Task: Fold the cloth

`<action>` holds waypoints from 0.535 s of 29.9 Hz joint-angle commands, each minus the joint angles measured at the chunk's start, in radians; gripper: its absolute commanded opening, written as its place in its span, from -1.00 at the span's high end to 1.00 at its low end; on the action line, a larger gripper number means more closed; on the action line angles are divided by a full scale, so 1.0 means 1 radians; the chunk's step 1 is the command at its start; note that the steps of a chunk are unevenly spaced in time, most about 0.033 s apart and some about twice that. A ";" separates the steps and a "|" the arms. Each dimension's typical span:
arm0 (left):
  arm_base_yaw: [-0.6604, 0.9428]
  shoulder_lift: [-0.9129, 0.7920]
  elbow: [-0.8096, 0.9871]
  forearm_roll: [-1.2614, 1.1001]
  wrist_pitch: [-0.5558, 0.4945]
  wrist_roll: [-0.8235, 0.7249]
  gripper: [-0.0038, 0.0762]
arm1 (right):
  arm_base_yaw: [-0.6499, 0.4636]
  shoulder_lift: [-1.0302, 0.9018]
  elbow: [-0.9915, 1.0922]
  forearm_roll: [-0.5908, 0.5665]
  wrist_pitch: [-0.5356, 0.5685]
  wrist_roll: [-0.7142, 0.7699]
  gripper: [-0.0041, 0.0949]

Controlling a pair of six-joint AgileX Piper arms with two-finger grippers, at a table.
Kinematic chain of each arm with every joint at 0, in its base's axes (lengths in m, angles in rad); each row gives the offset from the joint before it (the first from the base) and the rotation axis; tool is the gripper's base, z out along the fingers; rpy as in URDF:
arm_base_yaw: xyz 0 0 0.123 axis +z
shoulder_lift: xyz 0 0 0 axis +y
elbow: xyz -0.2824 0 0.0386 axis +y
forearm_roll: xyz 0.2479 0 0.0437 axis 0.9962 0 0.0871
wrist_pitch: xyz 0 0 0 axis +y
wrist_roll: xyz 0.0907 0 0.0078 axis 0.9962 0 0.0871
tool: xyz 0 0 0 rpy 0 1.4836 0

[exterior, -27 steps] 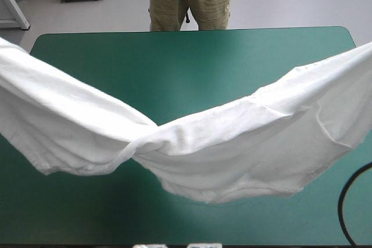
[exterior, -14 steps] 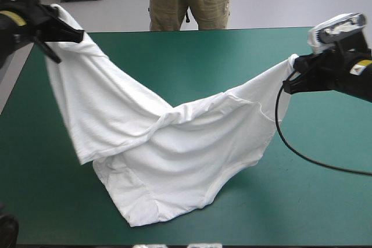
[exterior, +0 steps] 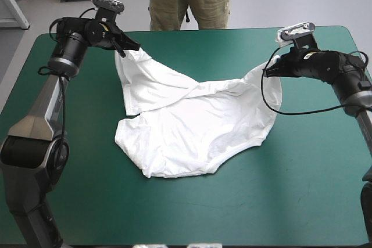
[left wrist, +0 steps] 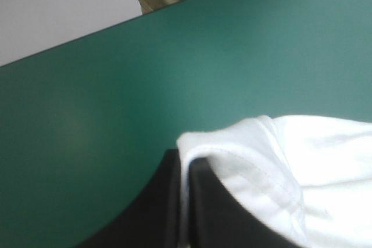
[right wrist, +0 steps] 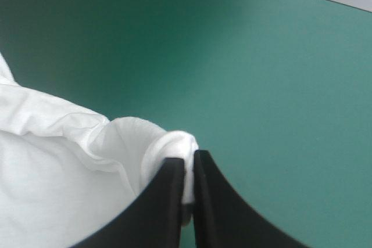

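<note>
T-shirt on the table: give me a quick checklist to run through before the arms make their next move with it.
1. Left gripper shut on the T-shirt: ok, cloth is pinched in it.
2. Right gripper shut on the T-shirt: ok.
3. T-shirt's lower part resting on the table: ok.
4. T-shirt spread flat: not ok, it sags and folds over itself between the grippers.
5. Bare table nearer the robot for laying it out: ok.
6. Which part of the T-shirt each gripper holds: cannot tell.
</note>
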 commanded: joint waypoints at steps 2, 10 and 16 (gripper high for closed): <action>-0.003 0.011 -0.036 -0.055 -0.061 -0.012 0.87 | -0.006 0.007 -0.028 -0.044 -0.120 0.013 0.71; -0.003 0.015 -0.063 -0.186 -0.047 0.044 -0.41 | -0.082 0.004 -0.087 -0.053 -0.177 0.015 -0.27; -0.003 -0.100 -0.135 -0.120 0.062 0.044 -0.41 | -0.138 -0.055 -0.240 -0.055 -0.082 0.015 -0.25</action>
